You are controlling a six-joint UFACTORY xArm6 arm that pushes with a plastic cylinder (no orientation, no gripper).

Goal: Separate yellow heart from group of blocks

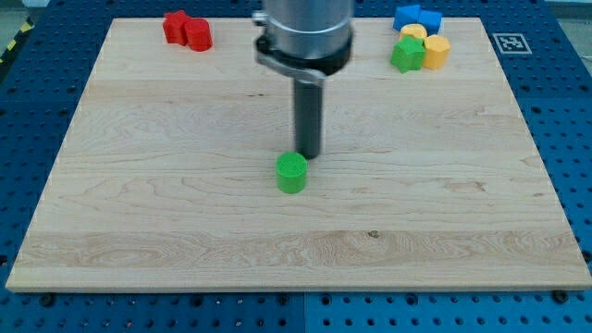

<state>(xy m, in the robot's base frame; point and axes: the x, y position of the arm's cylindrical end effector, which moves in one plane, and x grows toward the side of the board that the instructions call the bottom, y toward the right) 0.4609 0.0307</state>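
Yellow heart (pixel 413 34) orientation unclear, touching green star (pixel 405 55), top-right group.

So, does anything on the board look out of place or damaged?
Nothing looks damaged. One green cylinder sits alone mid-board, touching or nearly touching my tip, far from the cluster at the view's top right, where the yellow heart is still packed among other blocks.

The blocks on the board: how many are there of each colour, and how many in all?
Red: 2, a pair at the view's top left
Blue: 2, a pair at the top right
Yellow: 2
Green: 2, one in the group, one by my tip
Total: 8
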